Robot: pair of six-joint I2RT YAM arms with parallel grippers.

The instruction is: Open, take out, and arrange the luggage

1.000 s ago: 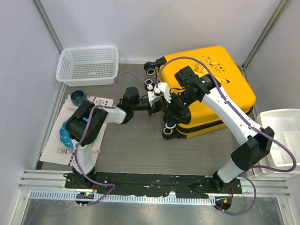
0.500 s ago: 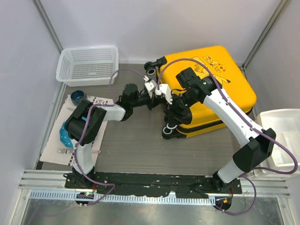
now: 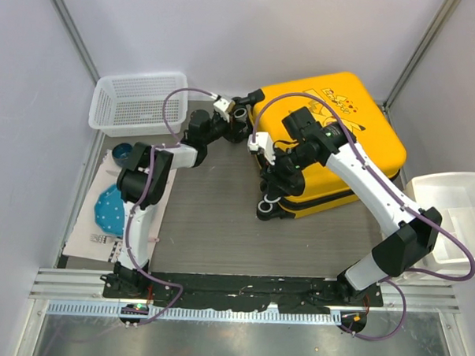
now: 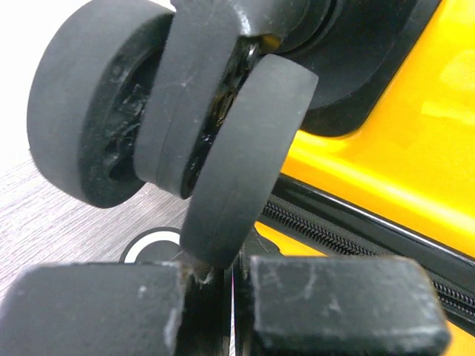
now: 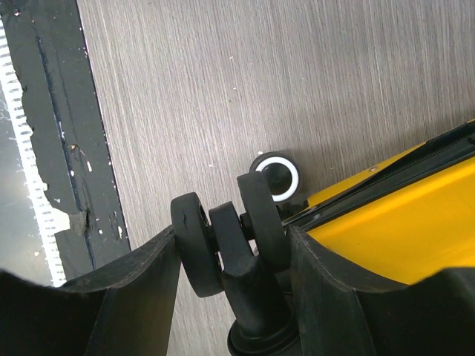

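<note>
The luggage (image 3: 342, 127) is a bright yellow hard-shell case lying flat and zipped shut at the back right of the table. Both fingers of my right gripper (image 3: 271, 165) press against its near-left double wheel (image 5: 234, 237), one on each side, so the gripper (image 5: 234, 252) is shut on that wheel. A lower wheel with a white ring (image 5: 276, 176) rests on the table beyond it. My left gripper (image 3: 224, 114) is at the far-left wheel (image 4: 223, 141). It (image 4: 234, 297) is shut and empty, its fingertips just under and against the tyre. The black zip band (image 4: 334, 230) runs beside it.
A white mesh basket (image 3: 138, 103) stands at the back left. White drawer bins (image 3: 452, 219) sit at the right edge. A paper sheet (image 3: 113, 220) with a blue piece (image 3: 108, 208) and a small blue cup (image 3: 123, 151) lies at the left. Grey walls enclose the table.
My left arm has swung from the middle of the luggage's left side back to its far-left wheel, still shut. The right gripper has stayed clamped on the near-left wheel.
</note>
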